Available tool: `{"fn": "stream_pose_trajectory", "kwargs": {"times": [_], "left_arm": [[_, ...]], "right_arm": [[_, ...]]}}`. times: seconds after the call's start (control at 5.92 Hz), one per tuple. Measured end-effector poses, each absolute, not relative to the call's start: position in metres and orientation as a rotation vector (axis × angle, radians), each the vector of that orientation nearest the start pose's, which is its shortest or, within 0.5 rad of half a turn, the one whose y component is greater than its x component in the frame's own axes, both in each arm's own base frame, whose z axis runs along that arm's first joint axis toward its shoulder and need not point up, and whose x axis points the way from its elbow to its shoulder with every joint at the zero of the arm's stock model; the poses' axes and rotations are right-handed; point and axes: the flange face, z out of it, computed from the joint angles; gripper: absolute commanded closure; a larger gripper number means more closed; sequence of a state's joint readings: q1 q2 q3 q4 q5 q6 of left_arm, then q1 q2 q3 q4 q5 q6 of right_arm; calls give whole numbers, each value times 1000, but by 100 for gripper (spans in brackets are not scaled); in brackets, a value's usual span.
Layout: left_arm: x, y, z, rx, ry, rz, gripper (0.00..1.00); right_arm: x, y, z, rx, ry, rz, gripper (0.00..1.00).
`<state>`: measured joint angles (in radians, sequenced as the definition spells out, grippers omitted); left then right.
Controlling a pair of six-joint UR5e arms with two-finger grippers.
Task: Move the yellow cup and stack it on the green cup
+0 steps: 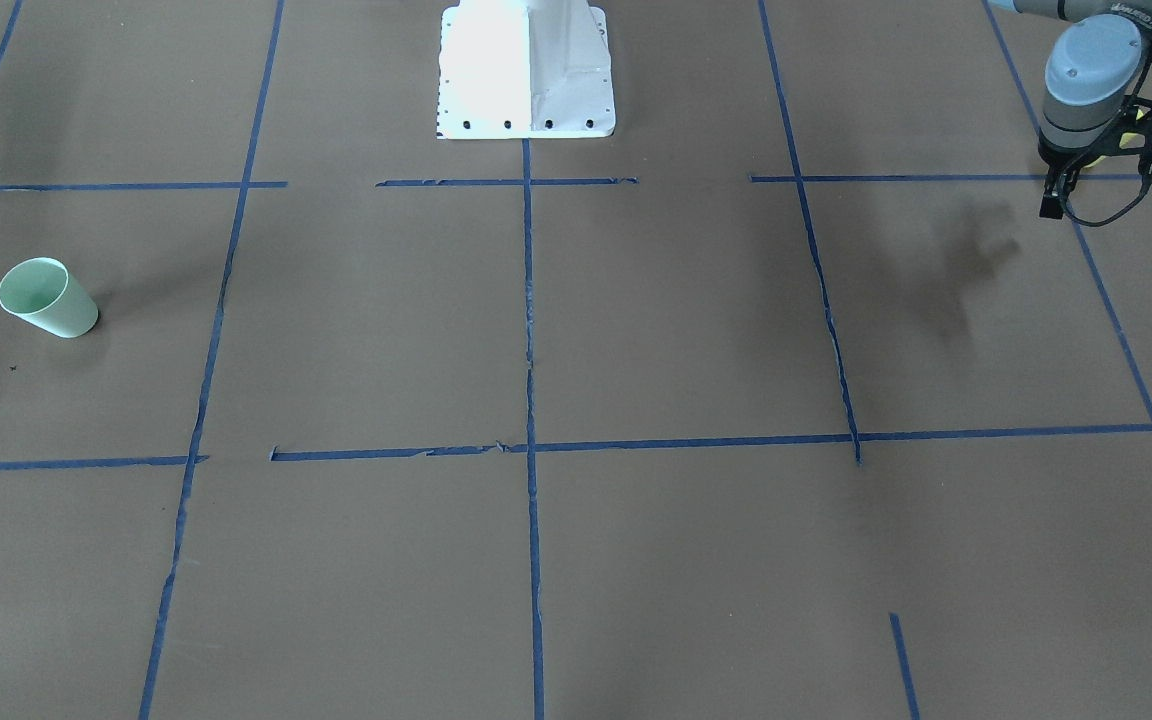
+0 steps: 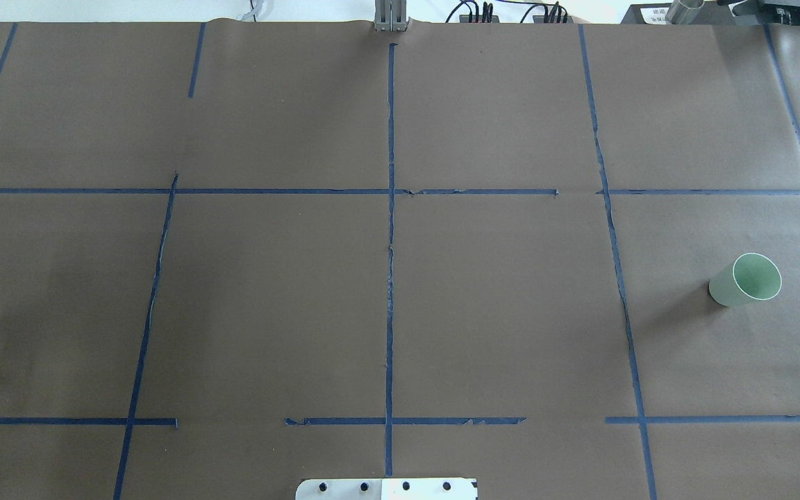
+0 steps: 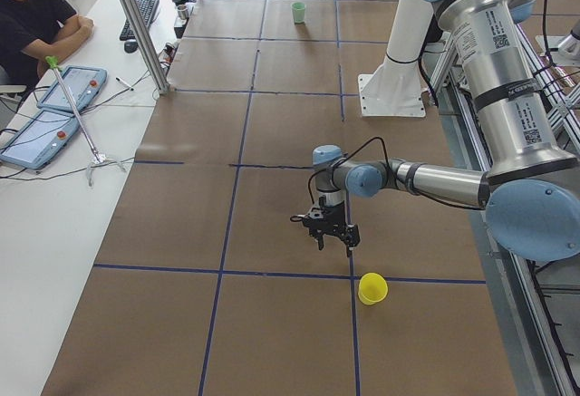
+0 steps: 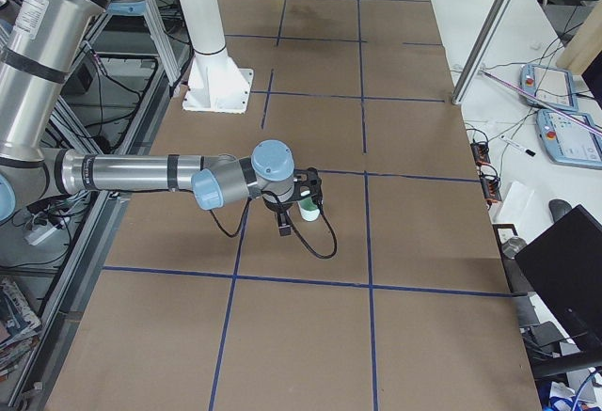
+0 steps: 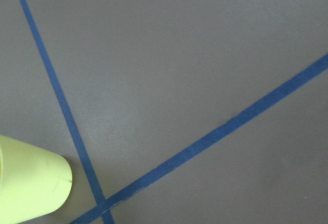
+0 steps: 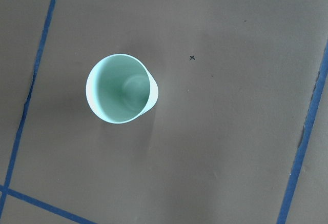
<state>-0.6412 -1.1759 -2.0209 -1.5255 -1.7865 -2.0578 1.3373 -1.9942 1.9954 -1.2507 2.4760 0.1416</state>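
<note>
Exterior left: my left gripper (image 3: 334, 243) hangs above the table (image 3: 272, 323), jaws spread, nothing between them. The yellow cup (image 3: 372, 288) stands upright on the paper near it, apart, beside a crossing of blue tape (image 5: 230, 124). Exterior right: my right gripper (image 4: 299, 202) hangs close by the green cup (image 4: 309, 211), which stands mouth up. The right jaws stand open.

Even, diffuse light on the matte brown bench (image 1: 636, 320); white robot base (image 1: 526, 70) overexposed, shadows soft and faint, yellow cup (image 5: 25, 183) slightly blurred in the left wrist view.
</note>
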Motion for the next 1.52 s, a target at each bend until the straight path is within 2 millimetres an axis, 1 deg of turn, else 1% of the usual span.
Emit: {"fn": "stream_pose_trajectory", "kwargs": {"times": [0.17,0.34,0.51,0.68,0.84,1.18,1.52], "left_arm": [[203,-281,621,-200,-123,-1229,0],[218,-279,617,-150,-259,-1334,2],[237,-277,615,-102,-367,-1406,1],[255,-272,620,-52,-482,-1439,1],[261,-270,631,-22,-559,-1450,0],[259,-265,652,8,-658,-1466,0],[262,-261,677,48,-736,-1488,0]], "right_arm": [[-23,-335,575,128,-941,-231,0],[-24,-336,574,131,-945,-232,0],[-24,-336,572,136,-955,-235,0],[-25,-336,569,140,-968,-237,0],[-25,-335,569,139,-974,-237,0],[-26,-335,569,136,-981,-236,0],[-26,-335,570,133,-981,-234,0]]}}
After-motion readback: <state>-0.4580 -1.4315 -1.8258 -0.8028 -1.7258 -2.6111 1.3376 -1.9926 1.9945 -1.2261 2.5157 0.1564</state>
